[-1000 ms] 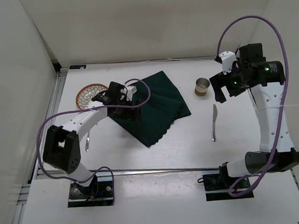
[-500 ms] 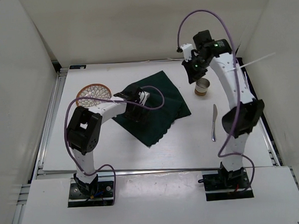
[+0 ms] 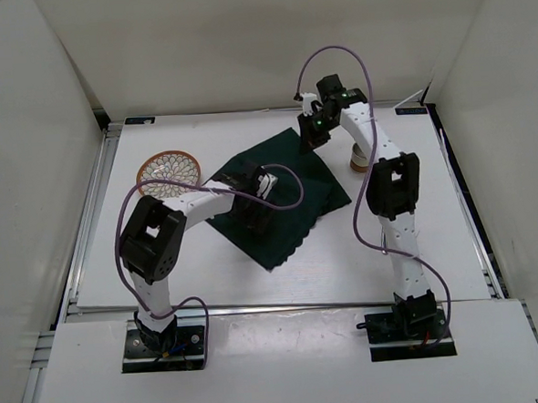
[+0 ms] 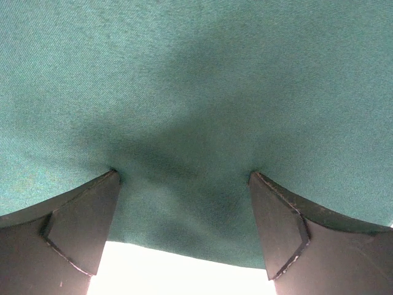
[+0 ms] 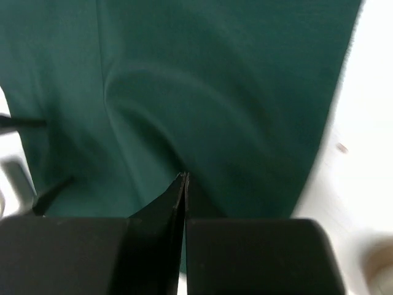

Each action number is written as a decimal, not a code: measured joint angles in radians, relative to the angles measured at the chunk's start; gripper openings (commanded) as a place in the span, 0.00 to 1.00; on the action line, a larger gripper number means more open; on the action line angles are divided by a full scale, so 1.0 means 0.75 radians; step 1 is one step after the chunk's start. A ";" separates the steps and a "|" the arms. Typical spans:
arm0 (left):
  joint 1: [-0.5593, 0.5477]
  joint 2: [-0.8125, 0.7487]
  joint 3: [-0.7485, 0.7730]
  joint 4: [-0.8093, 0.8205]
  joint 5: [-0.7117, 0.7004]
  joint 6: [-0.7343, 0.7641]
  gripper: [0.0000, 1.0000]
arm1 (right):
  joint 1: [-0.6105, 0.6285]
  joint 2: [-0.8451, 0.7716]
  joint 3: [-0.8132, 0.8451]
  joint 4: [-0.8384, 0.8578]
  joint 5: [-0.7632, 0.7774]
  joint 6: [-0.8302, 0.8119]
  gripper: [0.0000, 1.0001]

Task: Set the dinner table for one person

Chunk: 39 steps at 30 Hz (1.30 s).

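Note:
The dark green placemat [image 3: 291, 186] lies askew in the middle of the white dinner table [image 3: 463, 235]. My left gripper [image 3: 260, 209] is down on the mat's middle, open. In the left wrist view its gripper [image 4: 184, 175] has both fingertips [image 4: 107, 184] pressed on the green cloth [image 4: 196, 80], with the mat's near edge and white table [image 4: 172, 273] just below. My right gripper [image 3: 315, 130] is at the mat's far corner. In the right wrist view that gripper [image 5: 184, 176] is shut, tips together over a creased part of the cloth [image 5: 233, 74], nothing visible between them.
A round patterned plate [image 3: 166, 168] sits at the back left of the table. A small cup [image 3: 360, 162] stands right of the mat, half hidden behind the right arm. Grey walls close in the table on both sides and at the back.
The right arm swung left from beside the cup to the mat's far corner, and its gripper shut on the way. The left gripper came down onto the mat's middle.

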 measured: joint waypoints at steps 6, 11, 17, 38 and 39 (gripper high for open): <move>-0.044 -0.038 -0.038 -0.026 -0.020 0.036 0.95 | 0.021 0.145 0.011 0.061 0.025 0.075 0.00; -0.062 -0.061 -0.060 -0.070 -0.032 0.062 0.95 | 0.046 0.181 -0.020 0.055 0.130 0.046 0.00; -0.064 -0.100 -0.106 -0.081 -0.069 0.077 0.95 | 0.103 0.108 -0.222 0.069 0.352 -0.143 0.00; 0.230 -0.048 -0.023 -0.151 -0.289 0.074 0.92 | 0.114 -0.262 -0.814 -0.078 0.419 -0.327 0.00; 0.245 -0.037 -0.010 -0.153 -0.299 0.075 0.92 | 0.108 -0.287 -0.837 -0.086 0.410 -0.330 0.00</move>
